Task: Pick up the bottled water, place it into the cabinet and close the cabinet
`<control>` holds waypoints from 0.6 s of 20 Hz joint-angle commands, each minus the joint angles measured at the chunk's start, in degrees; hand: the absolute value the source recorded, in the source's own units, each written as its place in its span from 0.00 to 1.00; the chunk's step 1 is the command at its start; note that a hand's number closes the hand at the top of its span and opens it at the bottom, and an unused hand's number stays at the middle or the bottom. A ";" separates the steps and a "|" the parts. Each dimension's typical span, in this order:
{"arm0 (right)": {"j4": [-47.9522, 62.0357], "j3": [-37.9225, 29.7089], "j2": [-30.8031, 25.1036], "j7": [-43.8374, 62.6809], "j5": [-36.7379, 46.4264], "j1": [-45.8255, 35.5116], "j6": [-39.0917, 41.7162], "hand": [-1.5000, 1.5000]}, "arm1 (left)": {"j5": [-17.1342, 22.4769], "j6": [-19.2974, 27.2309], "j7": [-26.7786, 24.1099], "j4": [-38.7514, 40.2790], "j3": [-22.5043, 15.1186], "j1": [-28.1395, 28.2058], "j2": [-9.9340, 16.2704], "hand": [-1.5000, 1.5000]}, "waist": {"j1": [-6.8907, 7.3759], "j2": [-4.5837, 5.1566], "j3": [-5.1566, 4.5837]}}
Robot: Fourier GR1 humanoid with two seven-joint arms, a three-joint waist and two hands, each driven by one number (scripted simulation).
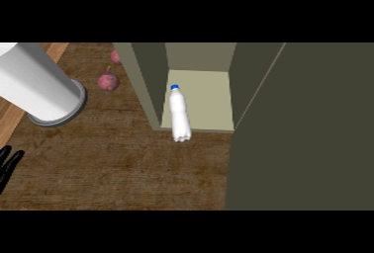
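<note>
At the cabinet (pixel 201 94) mouth lies unlabelled bottled water (pixel 179 114); left hand (pixel 7 165) fingers relaxed.

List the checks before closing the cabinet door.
1. Bottled water free of any hand: ok.
2. Bottle fully inside the cabinet: not ok, its base overlaps the shelf's front edge.
3. Cabinet door open, at the right: ok.
4. Left hand clear of bottle and door: ok, open at the lower left edge.
5. Right hand placed to push the door: cannot tell, not in view.
</note>
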 commanded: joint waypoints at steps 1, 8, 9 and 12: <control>-13.67 2.05 -0.36 5.88 7.91 -3.39 -5.37 1.00 | 1.90 -1.47 0.42 0.05 3.06 1.86 2.00 0.00 | 0.15 -0.32 -0.10; -10.14 11.56 3.21 11.18 8.64 -11.69 -13.55 1.00 | 3.98 -5.08 -0.22 0.53 5.38 4.94 3.12 0.00 | 0.74 -0.25 -0.19; -9.68 12.51 3.65 12.22 8.90 -13.54 -14.86 1.00 | 3.72 -5.63 -0.72 1.14 5.91 5.21 3.31 0.00 | 1.01 -0.10 -0.22; -7.79 16.09 5.51 15.38 9.81 -18.83 -18.63 1.00 | 4.34 -7.51 -0.79 1.82 7.31 6.25 4.40 0.00 | 1.61 0.16 -0.14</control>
